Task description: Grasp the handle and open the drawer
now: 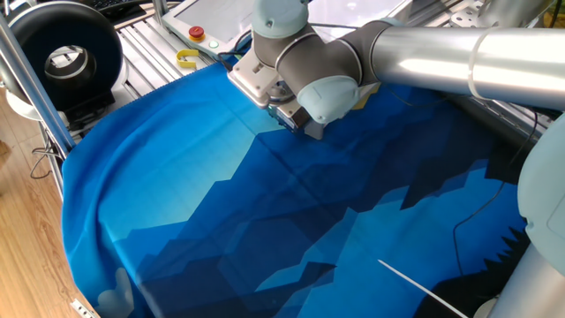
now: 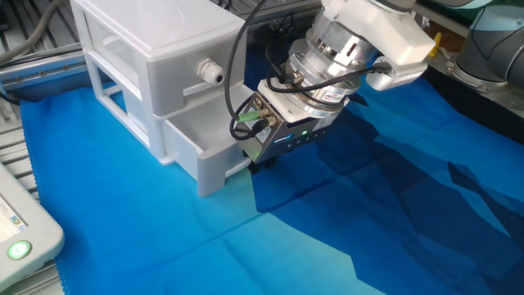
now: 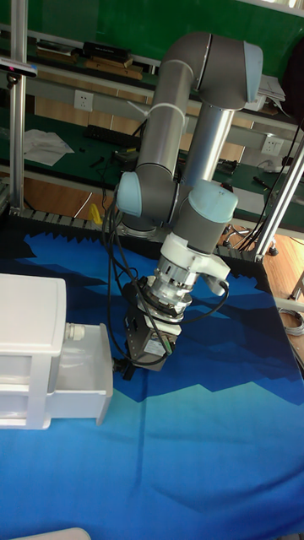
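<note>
Fingers: hidden behind the gripper (image 2: 252, 157) body; you could not tell their spread or whether they held the handle.
Handle: hidden, presumably at the gripper tip on the lower drawer (image 2: 201, 152) front.
Drawer: lower one, standing well out of the white cabinet (image 2: 147, 49).
Risk: your pull could have slipped off the knob, or dragged the light cabinet across the blue cloth (image 2: 327, 238).

From my station I saw a blue mountain-print cloth (image 1: 221, 221) covering the table, with pale wooden floor (image 1: 22, 230) along the left edge of one fixed view and a black reel (image 1: 66, 53) in its upper left. In the tall view, a green wall (image 3: 93, 25) filled the top, above a cluttered workbench (image 3: 76, 139) with wall sockets (image 3: 83, 101).
</note>
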`<state>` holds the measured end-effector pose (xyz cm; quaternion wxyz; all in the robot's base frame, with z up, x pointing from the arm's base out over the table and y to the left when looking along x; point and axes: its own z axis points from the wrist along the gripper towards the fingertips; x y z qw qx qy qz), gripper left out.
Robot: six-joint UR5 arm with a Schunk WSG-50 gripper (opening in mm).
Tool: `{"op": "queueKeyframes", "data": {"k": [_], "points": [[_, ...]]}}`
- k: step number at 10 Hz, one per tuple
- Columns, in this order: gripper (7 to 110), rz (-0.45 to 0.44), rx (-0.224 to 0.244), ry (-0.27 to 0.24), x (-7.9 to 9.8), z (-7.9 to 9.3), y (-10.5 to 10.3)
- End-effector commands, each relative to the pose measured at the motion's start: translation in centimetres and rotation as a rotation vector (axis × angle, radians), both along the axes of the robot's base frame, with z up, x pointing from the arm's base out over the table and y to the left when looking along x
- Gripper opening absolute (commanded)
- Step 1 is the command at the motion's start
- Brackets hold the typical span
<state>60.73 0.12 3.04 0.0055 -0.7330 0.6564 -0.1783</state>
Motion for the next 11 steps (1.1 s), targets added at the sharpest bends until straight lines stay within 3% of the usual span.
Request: {"op": "queueKeyframes", "data": {"k": [1,7,9,11], "points": [[7,-0.016,0.003,0.010,0.1,0.2,0.8],[7,-0.024,0.014,0.005,0.4,-0.1,2.0],[7,-0.036,-0.026,0.002,0.4,0.2,0.9],[7,-0.048,-0.035,0.035,-0.4,0.7,1.2]]}}
